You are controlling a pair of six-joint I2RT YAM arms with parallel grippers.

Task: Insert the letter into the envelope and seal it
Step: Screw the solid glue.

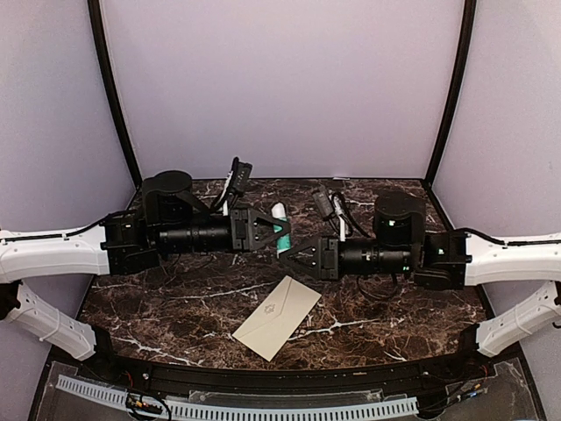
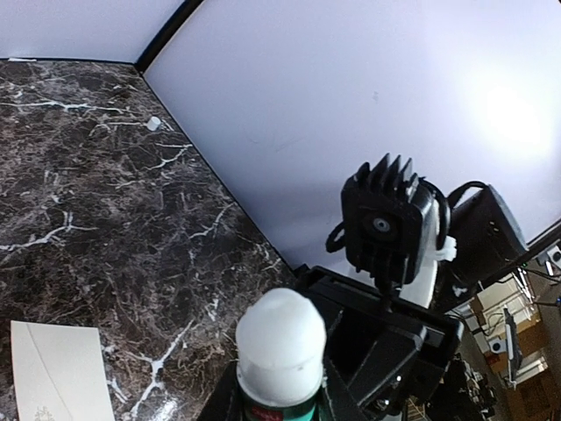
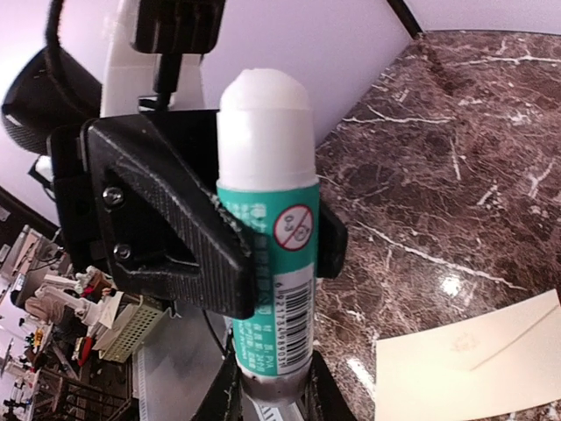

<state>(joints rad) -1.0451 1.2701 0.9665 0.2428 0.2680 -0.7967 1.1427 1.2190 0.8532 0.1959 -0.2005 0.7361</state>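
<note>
A glue stick (image 1: 280, 221) with a green body and white cap hangs above the table's middle, held between both arms. My left gripper (image 1: 273, 230) is shut across its green body; its black fingers (image 3: 184, 254) clamp the label in the right wrist view. My right gripper (image 3: 272, 399) is shut on the stick's bottom end. In the left wrist view the white cap (image 2: 280, 346) rises between my left gripper's (image 2: 280, 402) fingers. The cream envelope (image 1: 277, 317) lies flat on the marble in front of the grippers, flap closed, emblem showing. The letter is not in view.
Dark marble table (image 1: 175, 307) with pale walls on three sides and black corner posts (image 1: 114, 96). A small white scrap (image 2: 153, 124) lies near the back wall. A perforated cable duct (image 1: 237, 408) runs along the near edge.
</note>
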